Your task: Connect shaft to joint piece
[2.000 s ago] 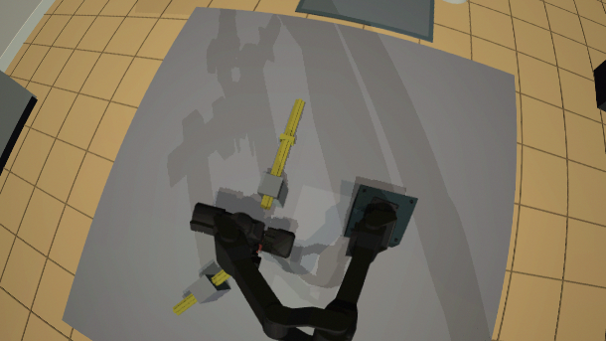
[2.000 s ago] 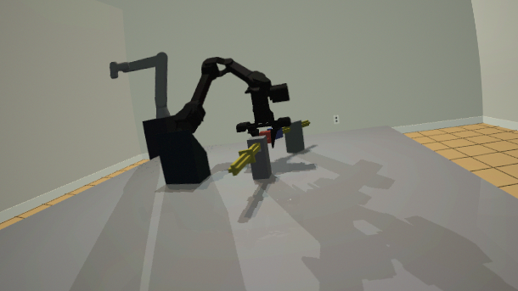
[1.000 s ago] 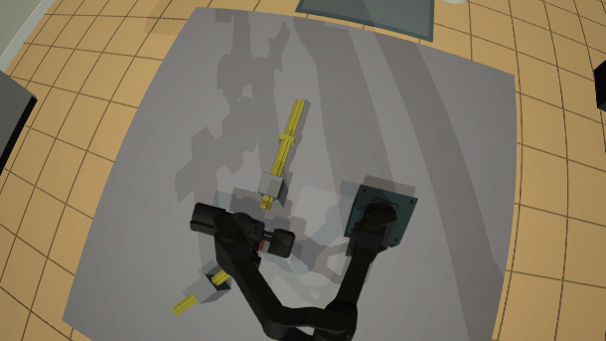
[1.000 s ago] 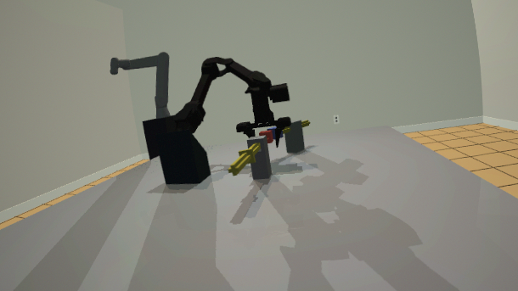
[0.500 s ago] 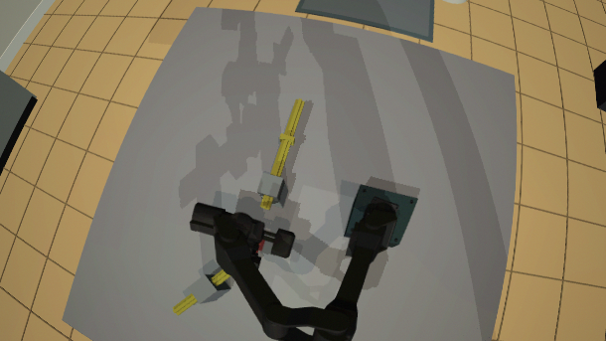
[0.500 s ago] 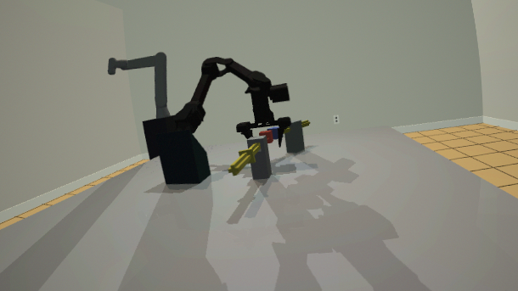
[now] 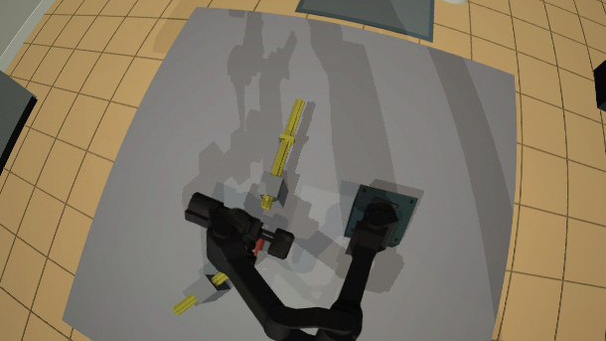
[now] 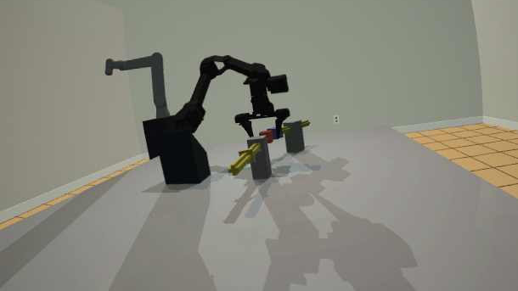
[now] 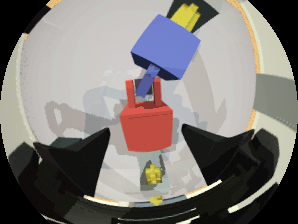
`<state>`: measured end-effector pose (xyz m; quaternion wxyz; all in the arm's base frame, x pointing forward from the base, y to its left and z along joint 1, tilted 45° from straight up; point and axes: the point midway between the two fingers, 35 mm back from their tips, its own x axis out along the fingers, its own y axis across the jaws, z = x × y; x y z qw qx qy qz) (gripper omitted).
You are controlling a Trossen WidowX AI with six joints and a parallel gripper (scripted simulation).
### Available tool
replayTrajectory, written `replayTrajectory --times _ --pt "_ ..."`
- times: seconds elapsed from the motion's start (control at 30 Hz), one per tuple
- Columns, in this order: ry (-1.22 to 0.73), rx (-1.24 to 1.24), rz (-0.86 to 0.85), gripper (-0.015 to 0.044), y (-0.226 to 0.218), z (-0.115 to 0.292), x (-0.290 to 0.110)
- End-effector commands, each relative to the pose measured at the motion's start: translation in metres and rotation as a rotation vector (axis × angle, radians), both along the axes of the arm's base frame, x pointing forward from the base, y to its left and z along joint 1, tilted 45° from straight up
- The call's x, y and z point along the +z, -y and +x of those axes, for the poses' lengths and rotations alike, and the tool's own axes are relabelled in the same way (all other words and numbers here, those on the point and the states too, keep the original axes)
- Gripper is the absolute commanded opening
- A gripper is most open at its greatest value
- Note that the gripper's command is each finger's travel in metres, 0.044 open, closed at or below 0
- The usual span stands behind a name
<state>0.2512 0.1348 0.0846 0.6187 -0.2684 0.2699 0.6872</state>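
Note:
The red square joint piece (image 7: 259, 247) (image 8: 266, 137) (image 9: 146, 132) hangs on hinges from the blue part (image 8: 276, 132) (image 9: 166, 45). The blue part is on the fixed yellow shaft (image 7: 185, 304) (image 8: 306, 124) (image 9: 186, 17), in its grey block (image 7: 200, 289) (image 8: 294, 140). The sliding yellow shaft (image 7: 296, 116) (image 8: 240, 165) (image 9: 153, 175) passes through the second block (image 7: 271, 185) (image 8: 262, 164). In the wrist view its near end is apart from the red piece and roughly in line with it; the opening is hidden. My gripper (image 8: 265, 137) (image 9: 146, 130) is open, fingers either side of the red piece with gaps.
A yellow collar (image 7: 286, 138) (image 8: 247, 153) rings the sliding shaft beyond its block. The arm's dark base (image 7: 382, 215) (image 8: 184, 158) stands to one side of the second block. The grey table top (image 7: 447, 135) (image 8: 361, 204) lies under both blocks.

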Motion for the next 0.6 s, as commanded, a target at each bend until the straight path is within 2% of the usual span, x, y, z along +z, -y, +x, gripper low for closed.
replayTrajectory --times 0.0,0.57 --pt "-0.081 -0.093 -0.013 0.0440 0.009 0.006 0.008" --pt "-0.490 -0.514 -0.075 0.0440 0.047 0.015 0.043"
